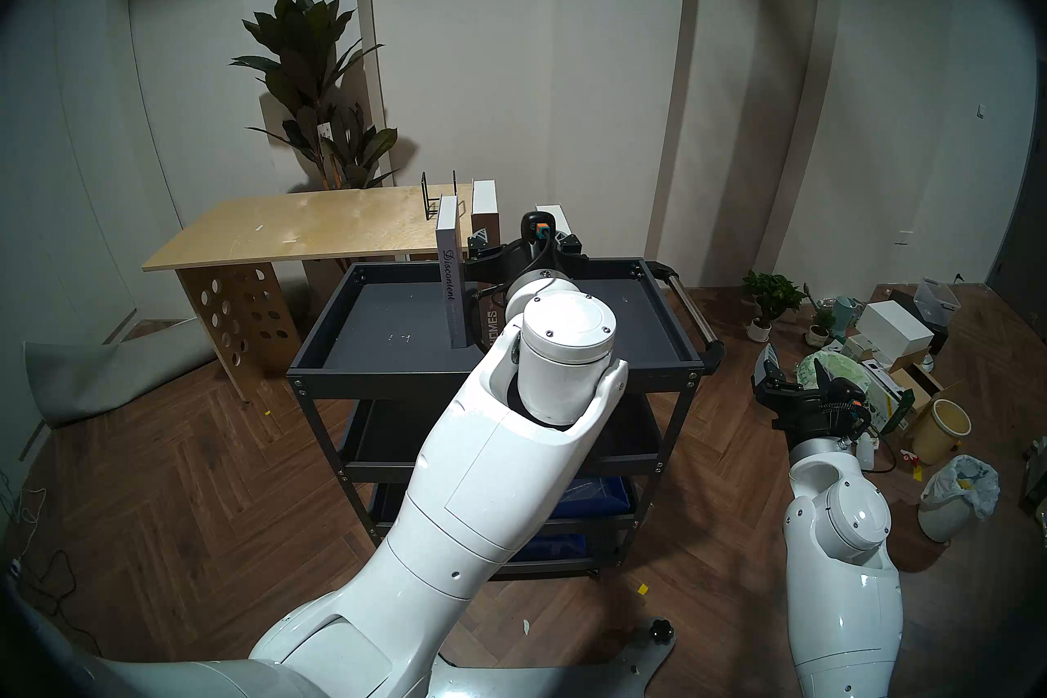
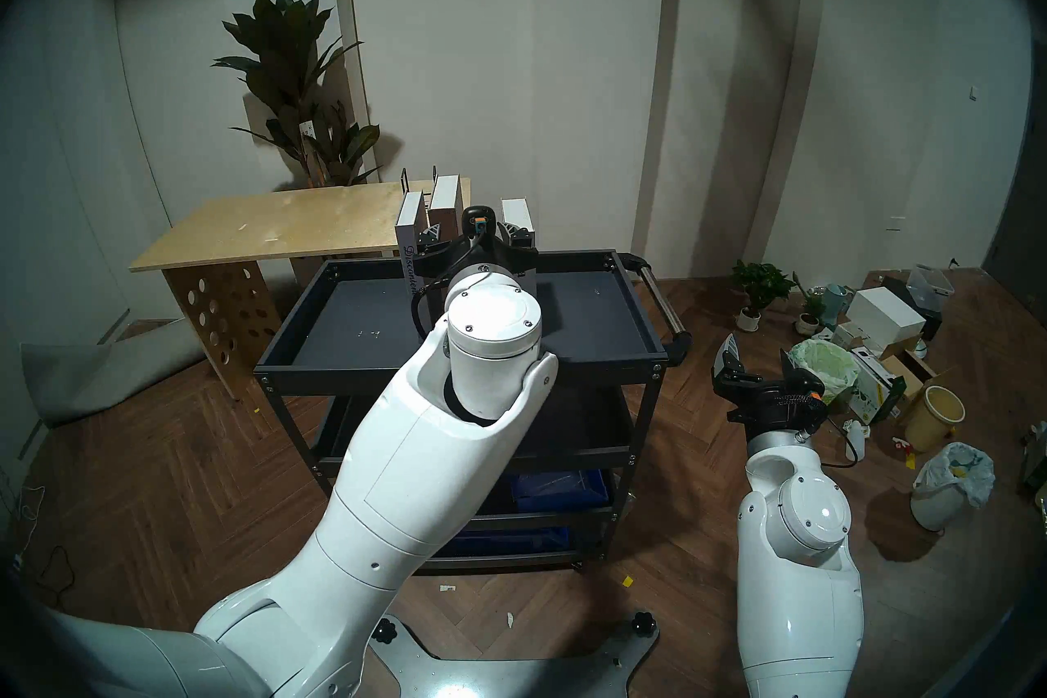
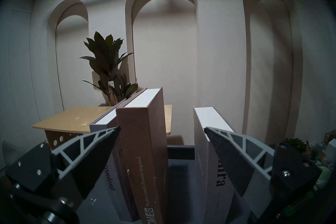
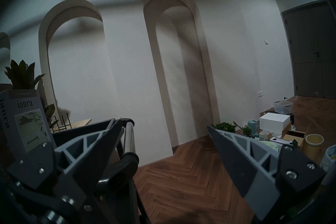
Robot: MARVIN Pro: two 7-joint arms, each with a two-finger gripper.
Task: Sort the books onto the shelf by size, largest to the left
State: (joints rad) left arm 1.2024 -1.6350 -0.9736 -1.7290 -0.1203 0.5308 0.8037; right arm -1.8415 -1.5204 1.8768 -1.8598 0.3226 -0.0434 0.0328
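Three books stand upright on the top tray of the dark grey cart [image 1: 391,340]. From left to right they are thin grey-lilac "Discontent" [image 1: 450,283], taller brown "HOMES" [image 1: 484,221], and, after a gap, white-grey "ianra" [image 1: 550,215]. My left gripper [image 3: 162,127] is open at the books' front, its fingers on either side of "HOMES" [image 3: 143,145]. One fingertip overlaps "Discontent" [image 3: 109,178], the other "ianra" [image 3: 201,154]. I cannot tell if they touch. My right gripper [image 1: 793,365] is open and empty, over the floor to the right of the cart.
A plywood table [image 1: 317,226] with a black wire bookend [image 1: 439,198] stands behind the cart at the left, with a plant [image 1: 317,102] behind it. The cart's chrome handle [image 1: 688,303] sticks out on the right. Boxes, pots and bins [image 1: 895,328] litter the floor at the right.
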